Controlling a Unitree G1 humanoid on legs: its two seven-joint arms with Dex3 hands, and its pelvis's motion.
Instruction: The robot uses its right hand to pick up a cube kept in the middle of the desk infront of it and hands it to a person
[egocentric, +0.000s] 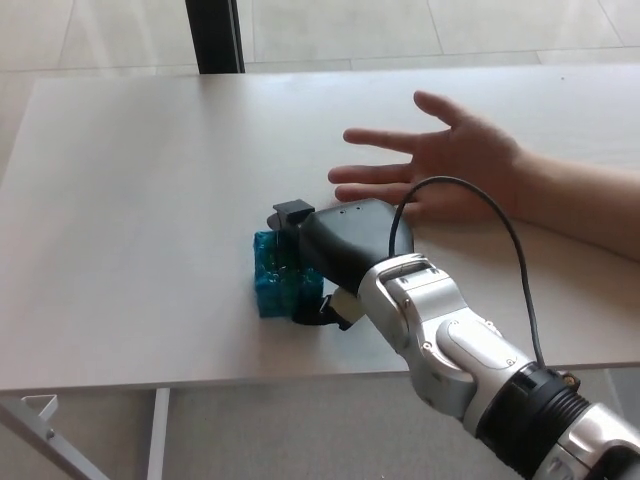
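Note:
A translucent teal cube (274, 278) rests on the white desk (130, 200), a little left of the middle. My right hand (335, 250) comes in from the lower right and covers part of the cube's right side. One black finger (290, 214) lies against the cube's far edge and the thumb (318, 312) presses at its near right corner, so the hand is shut on the cube. The cube's far right corner is hidden behind my palm. A person's open hand (450, 160) is held palm up just beyond my hand, to the right. My left hand does not show.
The person's forearm (590, 205) stretches over the desk's right side. A dark post (215, 35) stands behind the far edge. The desk's near edge (200, 380) runs just below the cube, with a white leg bracket (40, 412) under the left corner.

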